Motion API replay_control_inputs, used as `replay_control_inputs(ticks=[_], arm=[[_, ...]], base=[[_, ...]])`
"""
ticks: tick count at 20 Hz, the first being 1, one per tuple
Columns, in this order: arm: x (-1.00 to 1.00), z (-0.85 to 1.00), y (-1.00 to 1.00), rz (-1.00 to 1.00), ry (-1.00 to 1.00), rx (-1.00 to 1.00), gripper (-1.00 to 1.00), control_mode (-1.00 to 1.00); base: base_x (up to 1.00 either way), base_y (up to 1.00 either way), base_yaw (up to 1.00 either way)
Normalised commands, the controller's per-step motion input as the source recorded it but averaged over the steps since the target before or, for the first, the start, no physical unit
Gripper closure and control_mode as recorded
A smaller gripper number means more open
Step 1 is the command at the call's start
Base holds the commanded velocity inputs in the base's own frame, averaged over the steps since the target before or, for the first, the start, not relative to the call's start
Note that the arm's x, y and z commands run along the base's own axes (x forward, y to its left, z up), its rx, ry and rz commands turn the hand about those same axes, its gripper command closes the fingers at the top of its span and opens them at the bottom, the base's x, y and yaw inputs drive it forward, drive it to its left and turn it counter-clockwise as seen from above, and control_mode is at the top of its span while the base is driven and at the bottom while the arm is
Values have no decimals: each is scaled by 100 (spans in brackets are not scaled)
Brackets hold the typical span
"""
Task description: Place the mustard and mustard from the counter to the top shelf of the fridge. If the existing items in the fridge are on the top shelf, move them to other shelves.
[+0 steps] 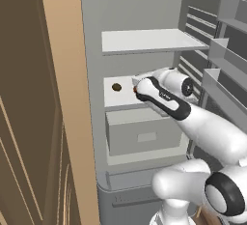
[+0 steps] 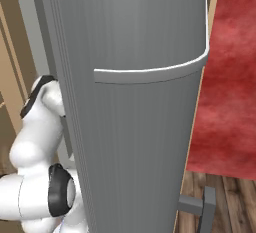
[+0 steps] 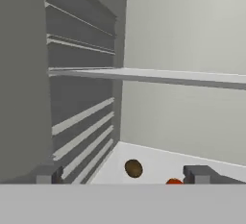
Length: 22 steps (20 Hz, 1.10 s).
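Observation:
The fridge [image 1: 96, 50] stands open with my arm [image 1: 164, 98] reaching inside. The existing items lie on the white shelf [image 1: 120, 99] below the upper shelf [image 1: 149, 40]: a dark brown lump [image 1: 116, 87] and an orange-red ball [image 1: 134, 90] mostly hidden by my hand. In the hand view my gripper [image 3: 124, 177] is open just above and in front of that lower shelf [image 3: 158, 158], empty, with the brown lump [image 3: 133, 168] and the ball [image 3: 175, 181] between its fingertips [image 3: 48, 174]. The upper shelf [image 3: 168, 76] runs across above. The mustards and the counter are out of view.
A pale grey drawer box [image 1: 144, 134] sits under the lower shelf. Door racks [image 1: 226, 50] stand close on the right of my arm. A tan cabinet side [image 1: 62, 98] borders the fridge's left. The right base view faces the door's grey outside [image 2: 135, 102] and a red wall [image 2: 230, 77].

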Motion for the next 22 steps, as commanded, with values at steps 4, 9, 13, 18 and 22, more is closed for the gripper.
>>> replay_control_inputs(ticks=[4, 9, 13, 18, 22], arm=[[-100, 100, 29, 24, 33, -39, -100, -100], [-100, 84, 1, 19, 27, -20, -100, -100], [-100, 67, -3, 7, 25, -11, -100, -100], [-97, 17, 0, -1, 27, -17, -100, -100], [-64, -55, 0, -3, 13, -24, -100, -100]], base=[[0, 0, 0], [0, 0, 0], [0, 0, 0], [0, 0, 0], [0, 0, 0]])
